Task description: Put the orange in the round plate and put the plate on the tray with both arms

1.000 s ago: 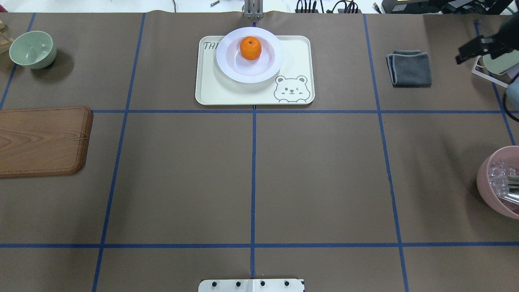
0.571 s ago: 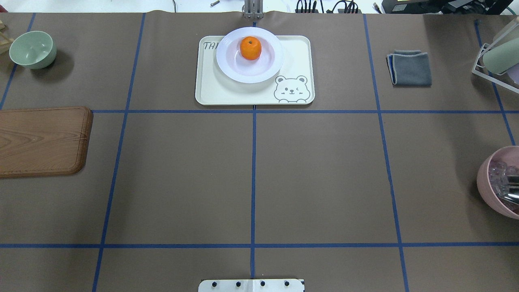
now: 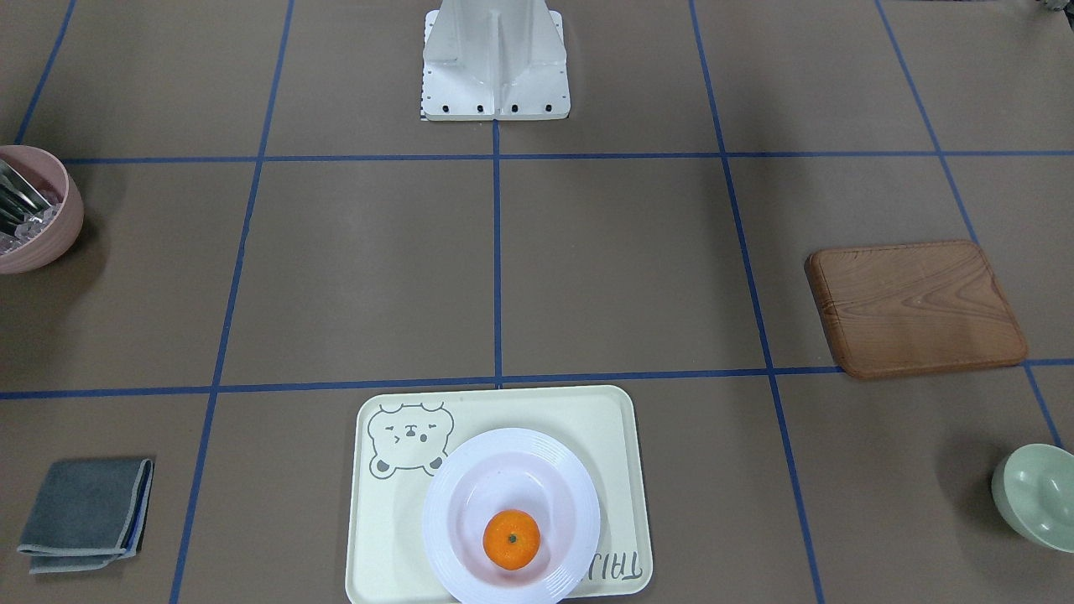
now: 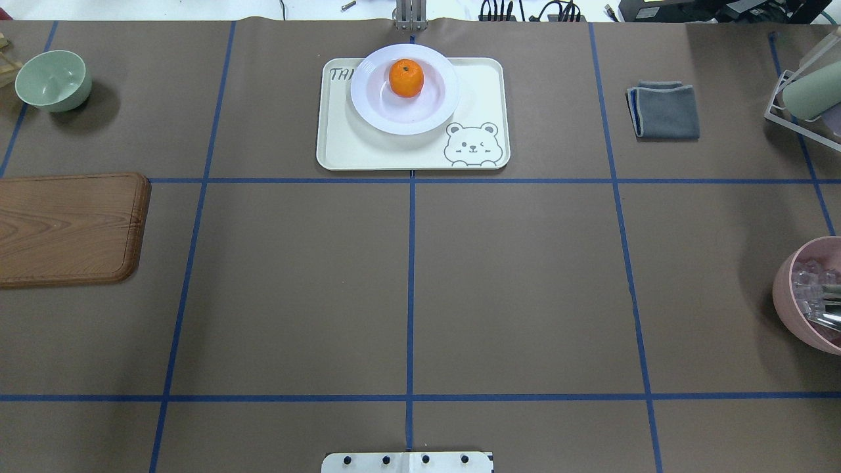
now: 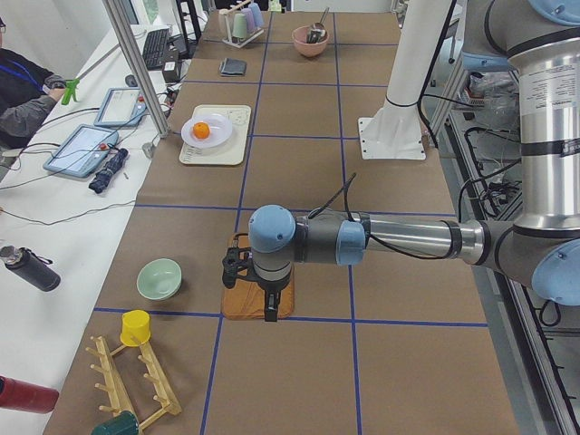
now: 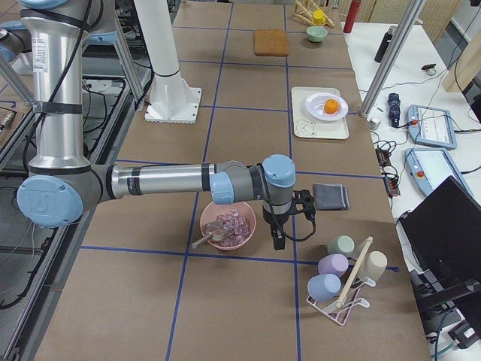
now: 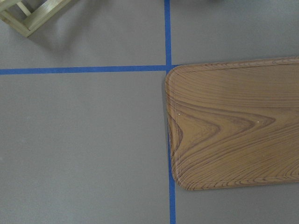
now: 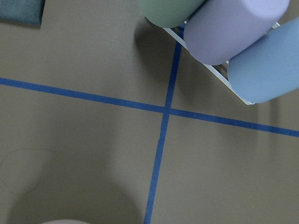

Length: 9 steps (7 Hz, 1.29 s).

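Note:
The orange lies in the white round plate, which stands on the cream bear tray at the table's far middle. The front-facing view shows the same: orange, plate, tray. Neither arm shows in the overhead or front-facing views. My left gripper hangs over the wooden board's end, seen only from the left side, and I cannot tell its state. My right gripper hangs between the pink bowl and the cup rack, seen only from the right side, state unclear too.
A wooden board and a green bowl lie at the left. A folded grey cloth, a rack of cups and a pink bowl with ice and a scoop are at the right. The robot's base stands mid-table.
The right gripper showed at the overhead view's upper right edge a second ago and has since left that view. The orange, plate and tray have not moved.

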Available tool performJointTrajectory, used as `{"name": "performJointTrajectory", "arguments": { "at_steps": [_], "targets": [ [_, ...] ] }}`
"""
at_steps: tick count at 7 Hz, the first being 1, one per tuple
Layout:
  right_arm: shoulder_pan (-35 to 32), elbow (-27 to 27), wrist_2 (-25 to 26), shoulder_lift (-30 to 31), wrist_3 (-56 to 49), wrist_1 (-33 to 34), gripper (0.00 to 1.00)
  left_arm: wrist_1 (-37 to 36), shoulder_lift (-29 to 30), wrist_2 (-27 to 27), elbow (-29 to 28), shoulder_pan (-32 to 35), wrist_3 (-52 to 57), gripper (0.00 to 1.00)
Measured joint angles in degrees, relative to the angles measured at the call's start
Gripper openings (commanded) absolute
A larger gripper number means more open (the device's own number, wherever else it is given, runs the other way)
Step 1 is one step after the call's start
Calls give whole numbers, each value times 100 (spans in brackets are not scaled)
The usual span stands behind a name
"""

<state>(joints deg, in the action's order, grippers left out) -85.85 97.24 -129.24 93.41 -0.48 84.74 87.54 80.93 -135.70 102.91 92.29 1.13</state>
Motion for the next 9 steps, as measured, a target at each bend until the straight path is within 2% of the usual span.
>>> {"name": "performJointTrajectory", "arguments": {
  "at_steps": [9],
  "targets": [
    [-141, -11, 18, 336, -209, -63, 100, 17, -87, 8, 32, -6, 19, 98]
  ]
}}
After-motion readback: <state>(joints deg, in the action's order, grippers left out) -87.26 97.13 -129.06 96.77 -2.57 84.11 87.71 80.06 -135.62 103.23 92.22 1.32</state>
